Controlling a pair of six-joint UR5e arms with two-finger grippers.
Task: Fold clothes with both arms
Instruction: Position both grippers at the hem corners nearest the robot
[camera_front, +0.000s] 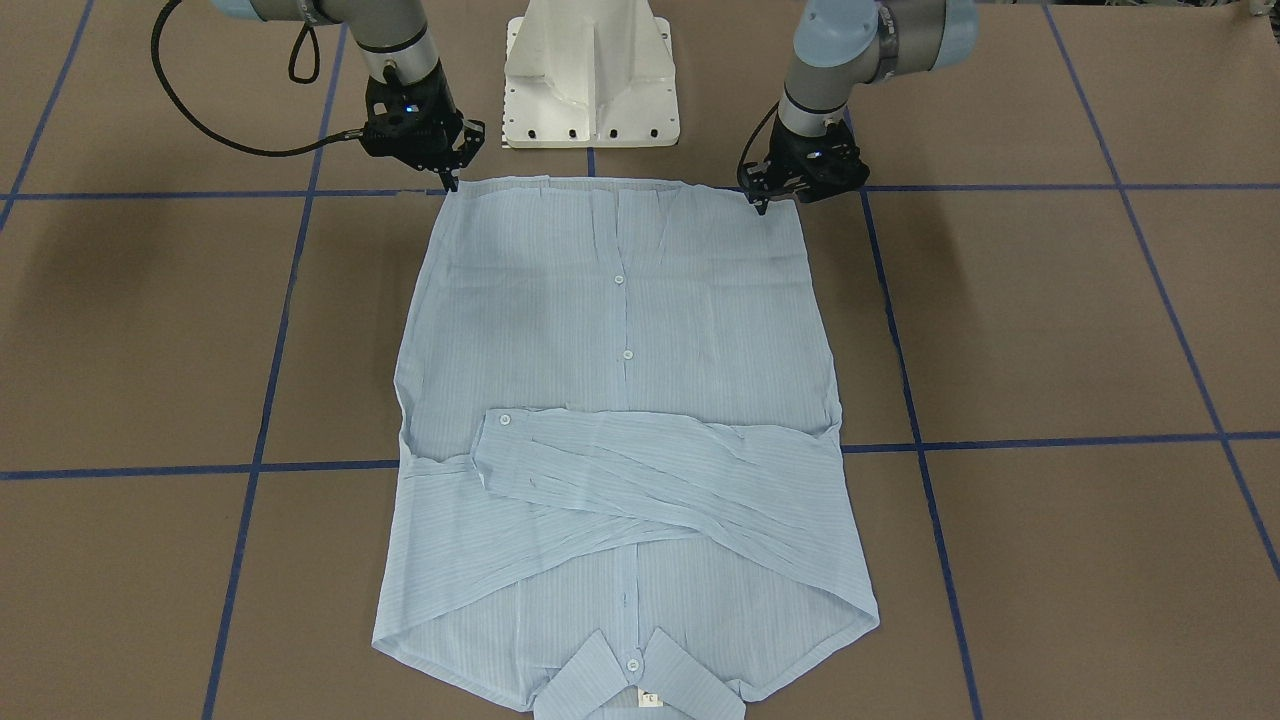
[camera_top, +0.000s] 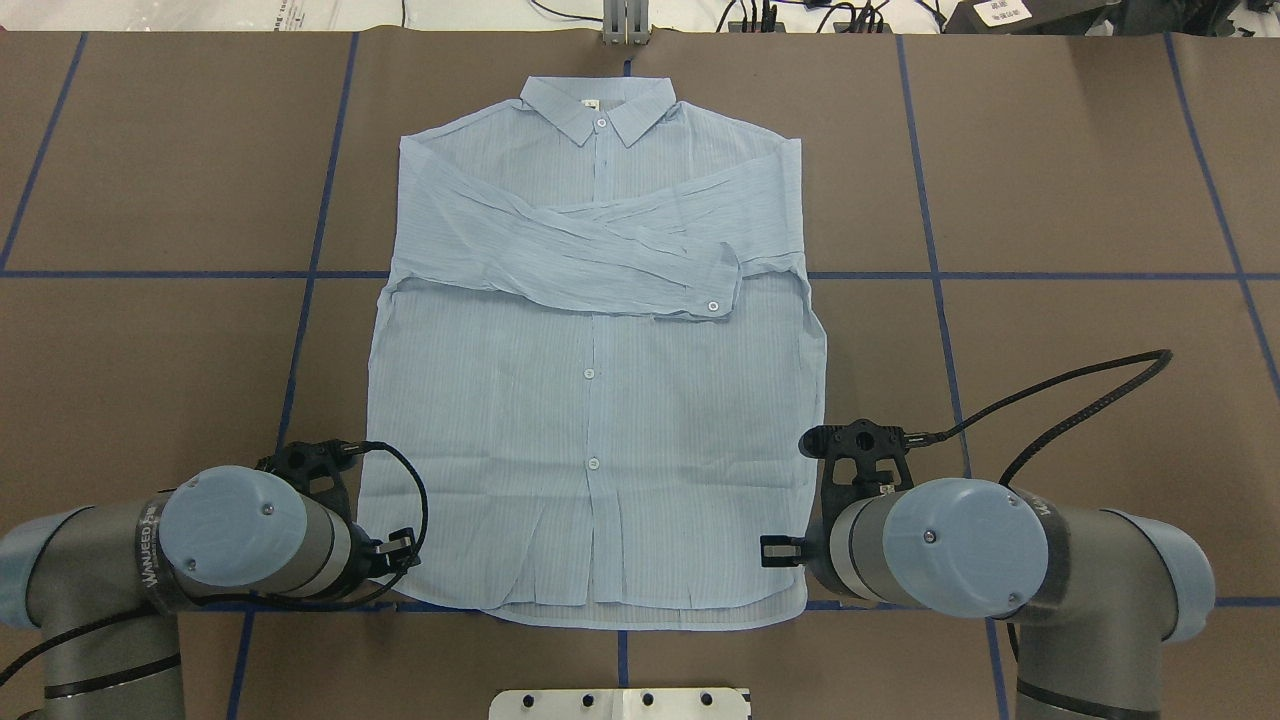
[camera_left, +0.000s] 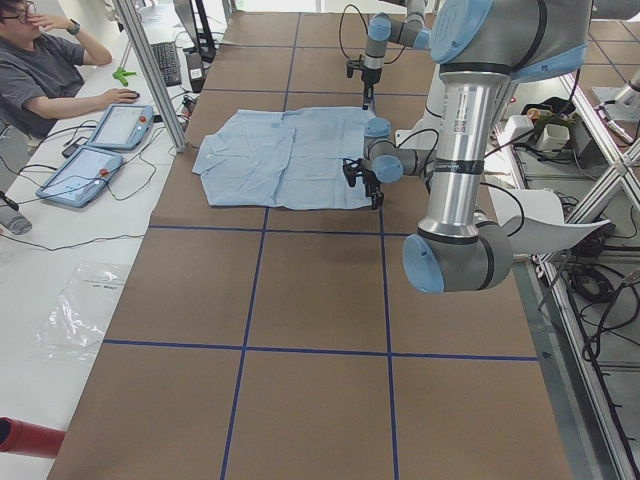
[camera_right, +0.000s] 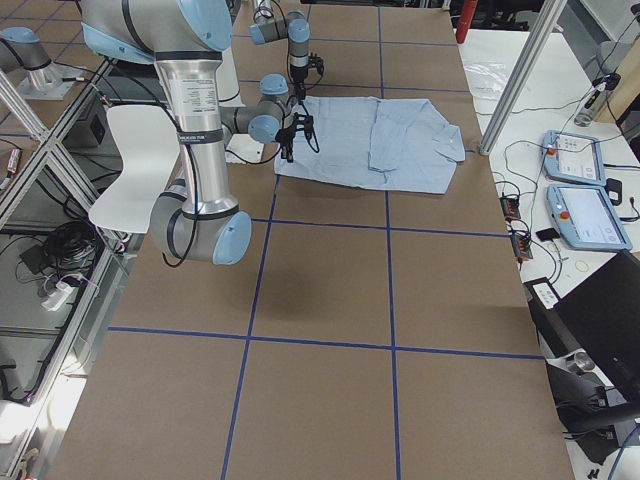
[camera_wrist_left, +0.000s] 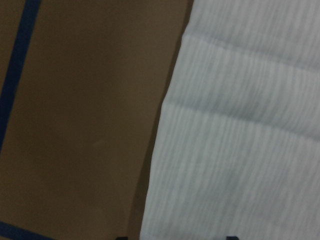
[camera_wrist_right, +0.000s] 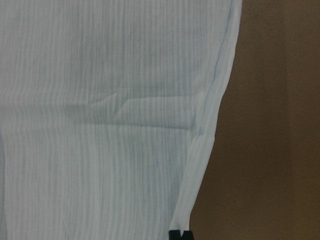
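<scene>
Right hand (camera_front: 452, 182): pointed down at the hem corner of the shirt (camera_front: 620, 400) on the robot's right. Its fingertips (camera_wrist_right: 180, 234) are seen pressed together in the right wrist view, with the shirt's side edge pinched between them. Left hand (camera_front: 762, 200): lowered to the opposite hem corner. Its fingertips (camera_wrist_left: 231, 238) are barely seen at the bottom margin of the left wrist view, set well apart, and the shirt's edge is seen between them, nothing being gripped. Both arms are bent steeply down from the white pedestal base (camera_front: 590, 80), which is placed just behind the hem. Shirt: pale blue, finely striped, laid flat and front up on the brown worktop (camera_front: 1050, 320), buttoned. The hem is turned toward the robot and the collar (camera_front: 640, 685) toward the far side. Both sleeves are folded across the chest, one over the other, the upper cuff (camera_front: 500, 425) ending near the side of the shirt on the robot's right. Light creases are noted near the hem. Worktop: divided into squares by blue tape lines (camera_front: 1050, 440). Seated operator (camera_left: 40, 70) and two tablets (camera_left: 100, 150) are recorded beyond the collar end, on a side bench.
</scene>
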